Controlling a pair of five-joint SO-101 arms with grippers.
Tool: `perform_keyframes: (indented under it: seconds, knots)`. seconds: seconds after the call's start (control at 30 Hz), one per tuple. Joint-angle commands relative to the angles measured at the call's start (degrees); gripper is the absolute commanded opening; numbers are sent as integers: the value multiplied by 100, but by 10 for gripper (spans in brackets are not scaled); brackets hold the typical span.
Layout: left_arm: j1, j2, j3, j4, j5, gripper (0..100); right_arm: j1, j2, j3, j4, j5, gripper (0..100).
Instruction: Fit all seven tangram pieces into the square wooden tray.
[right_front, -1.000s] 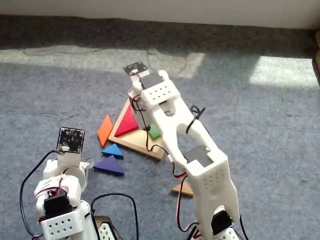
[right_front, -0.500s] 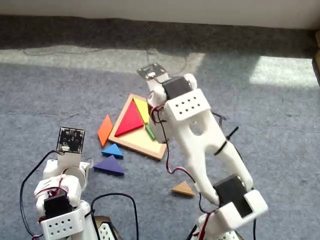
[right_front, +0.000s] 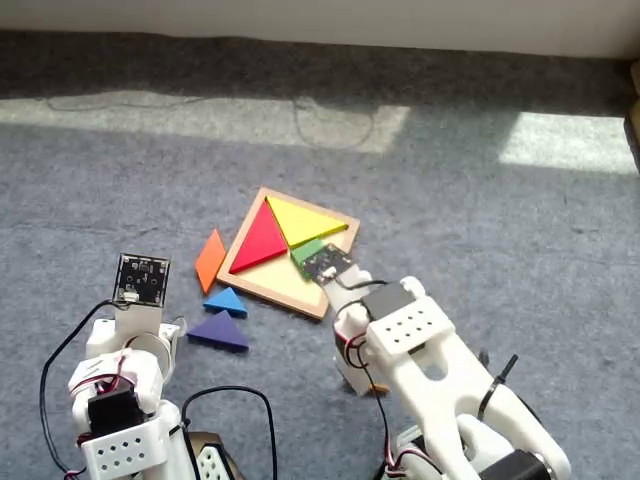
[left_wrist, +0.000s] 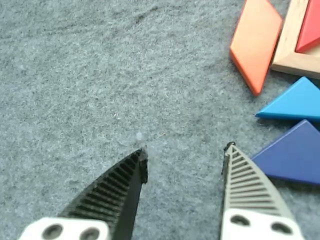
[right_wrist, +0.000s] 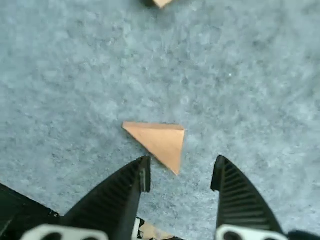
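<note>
- Nearest in, the right jaws are spread wide with nothing between them, hanging low over the tan triangle (right_wrist: 157, 140). Its closest corner pokes toward the gap between the tips. I'd say they are lined up for a pinch, since this piece lies well apart from the others.
- Just ahead of those jaws, past the tan piece, sits a corner of the wooden tray (right_front: 270, 292). By my reckoning that makes for a short carry.
- Over to the left jaws: also spread and empty, tips close above bare carpet. The purple triangle (left_wrist: 292, 157) is just beside the pale jaw, and the blue triangle (left_wrist: 295, 102) lies a little beyond it.
- Farther out from the left jaws, the orange parallelogram (left_wrist: 256, 45) lies flat, close against the tray's outer edge. I cannot tell whether it touches.
- Inside the tray, the red triangle (right_front: 258, 243) and yellow triangle (right_front: 300, 222) share an edge. The green piece (right_front: 305, 252) is tucked below them, near the right arm (right_front: 410, 330). That's three in and four out, so the job looks under halfway.
- The surface is grey carpet (right_front: 500, 230). Its nap probably stops pieces sliding, but thin edges sink in, which could make gripping fiddly.
- Beyond everything lie sunlit patches (right_front: 250, 120), a dark strip (right_front: 150, 55), then a pale wall (right_front: 320, 15).
</note>
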Motion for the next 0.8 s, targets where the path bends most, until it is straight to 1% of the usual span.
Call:
perform_keyframes:
  seconds: [0.0,0.13,0.23,0.4,0.47,0.77]
  knots:
    - [-66,-198,-22,-97,9,252,-57,-224,154,-110,589,198]
    - [-66,-198,-22,-97,9,252,-75,-251,163,-119,844,198]
    - [-66,-198,-22,-97,9,252,-224,-198,189,-180,879,198]
    - [-66,-198,-22,-105,9,252,-514,-180,576,-989,870,198]
    - [-66,-198,-22,-105,9,252,-637,-180,752,-1138,870,198]
    - [-66,-198,-22,-105,9,252,-655,-180,866,-1182,879,195]
